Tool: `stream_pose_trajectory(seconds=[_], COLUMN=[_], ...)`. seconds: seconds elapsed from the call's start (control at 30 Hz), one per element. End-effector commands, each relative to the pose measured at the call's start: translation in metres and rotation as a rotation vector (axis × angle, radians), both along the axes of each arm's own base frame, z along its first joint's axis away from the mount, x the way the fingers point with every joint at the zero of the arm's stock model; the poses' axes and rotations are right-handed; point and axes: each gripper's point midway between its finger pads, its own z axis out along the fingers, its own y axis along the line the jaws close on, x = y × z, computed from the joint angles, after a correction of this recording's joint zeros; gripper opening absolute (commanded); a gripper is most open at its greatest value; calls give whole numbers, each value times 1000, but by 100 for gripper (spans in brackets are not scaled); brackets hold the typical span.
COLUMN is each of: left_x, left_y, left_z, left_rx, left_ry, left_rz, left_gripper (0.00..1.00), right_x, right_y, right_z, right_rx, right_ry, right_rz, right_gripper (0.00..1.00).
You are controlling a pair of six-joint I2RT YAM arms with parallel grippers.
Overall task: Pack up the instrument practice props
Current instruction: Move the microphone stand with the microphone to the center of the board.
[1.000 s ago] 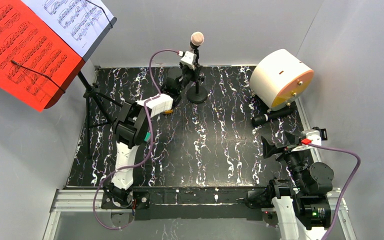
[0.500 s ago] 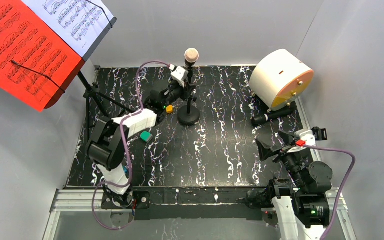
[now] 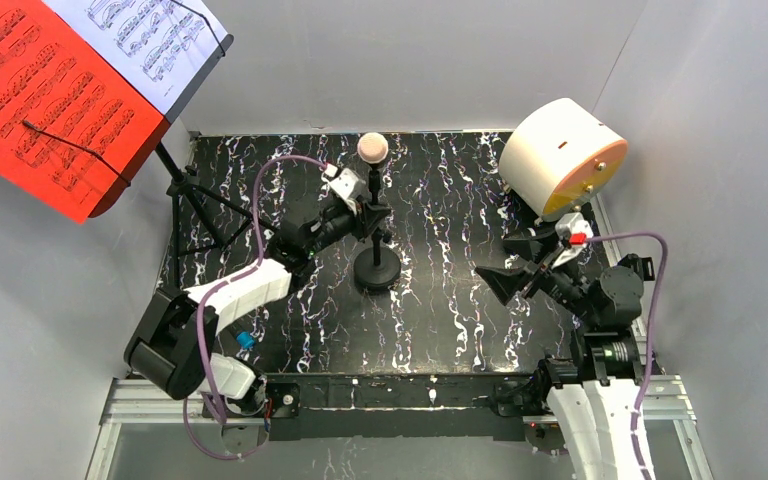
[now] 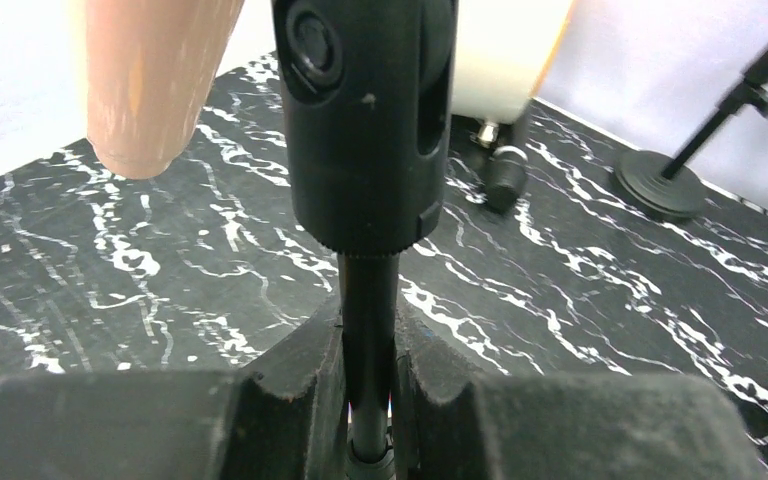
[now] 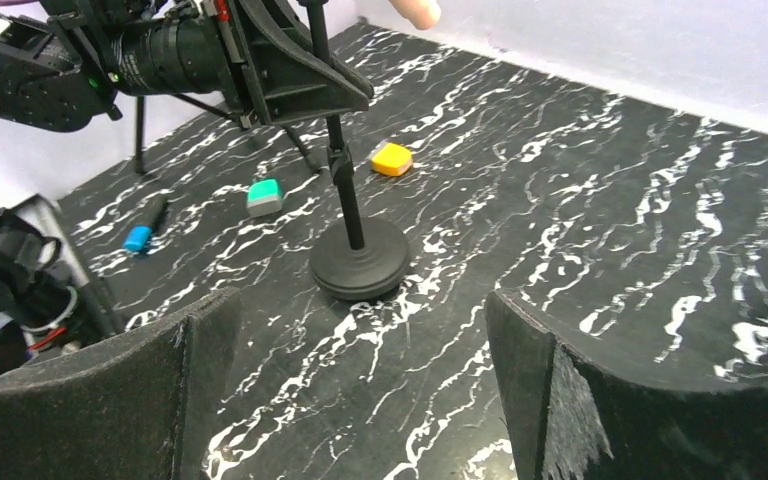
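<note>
Two arms reach over the black, white-veined tabletop (image 3: pixel 440 310). Just left of centre in the overhead view, the left gripper (image 3: pixel 369 212) has its fingers clamped on the thin pole (image 4: pixel 370 320) of the beige-headed microphone (image 3: pixel 372 148). The left wrist view shows both pads pressed against the pole just under the black clip (image 4: pixel 365 120). The stand's round base (image 3: pixel 377 270) is at mid-frame and looks to rest on the tabletop, well apart from every edge. At centre right, the right gripper (image 3: pixel 516 262) holds nothing. Its fingers are spread wide and point toward that base, with bare tabletop between.

Several small things lie on the far side of the base in the right wrist view: an orange block (image 5: pixel 392 158), a green block (image 5: pixel 264 197) and, toward the left edge, a blue marker (image 5: pixel 145 230). From overhead the left forearm covers the two blocks.

At the upper left of the overhead frame stands the tripod music rack (image 3: pixel 195 205), its legs near the tabletop's left edge. Its tilted desk carries the red sheet (image 3: pixel 40 100) and the white sheet (image 3: pixel 150 40) and overhangs beyond the table.

The big white cylinder (image 3: pixel 558 152) with an orange face fills the upper right corner. In the left wrist view the black microphone (image 4: pixel 505 178) lies just below it, and a second round-based pole (image 4: pixel 660 180) stands at the upper right.

Most of the bare surface is at lower centre, between the two arms. Grey walls close the left, back and right sides.
</note>
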Motion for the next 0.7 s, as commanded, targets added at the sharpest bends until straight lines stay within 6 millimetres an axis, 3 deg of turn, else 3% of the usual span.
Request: stream_pose_trajectory(seconds=[0.0,0.13,0.27,0.43,0.67], left_x=[-35,-55,-60,-60,-65], left_y=[-20,-28,-25,-19,-5], left_z=[50,45,37,23,25], left_rx=[-78,-76,-52,-29,-48], left_ry=[-154,-156,-169,-157,-161], left_rz=[-92,-129,-124,-99,-42], left_gripper=[0,0,0,1,27], right_x=[1,14,19,20,25], right_y=[20,29,43,81,129], right_z=[15,0,-14,-39,-55], right_rx=[101,171,203,172,103], right_ry=[-19,121,196,293,344], right_rz=[152,189,200,226,212], right_gripper=[98,94,93,90,85])
